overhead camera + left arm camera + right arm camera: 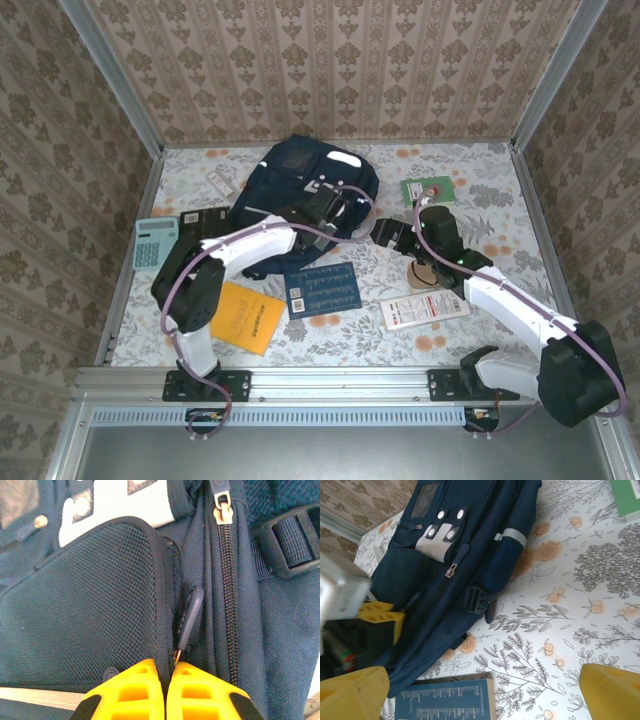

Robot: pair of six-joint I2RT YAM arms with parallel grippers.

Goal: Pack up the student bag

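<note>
Since the student bag (300,185) looks closed and nothing seems packed yet, your step in hand is most likely unzipping it. From above, the bag lies flat at the far middle of the table (480,330). The left gripper (335,203) sits on its near-right part, and the right gripper (386,232) hovers just off the bag's right edge. The blue book (322,290) and orange booklet (248,317) lie nearer to you, apart from the bag.

At the left wrist, the left gripper (165,685) has its yellow fingers pressed together. The metal link of the grey zipper pull (190,609) vanishes between their tips, so the pull appears pinched. It lies in the fold between the mesh pocket (85,610) and the main zip (227,605). Draw along that fold, low and steady, rather than upward; a thin link like that could slip out.

At the right wrist, the right gripper (480,692) stands wide apart and holds nothing. The bag (445,595) lies to its far left, not touching it. You might press this free gripper onto the fabric near the buckle (476,600) so the bag does not drag after the zip.
</note>
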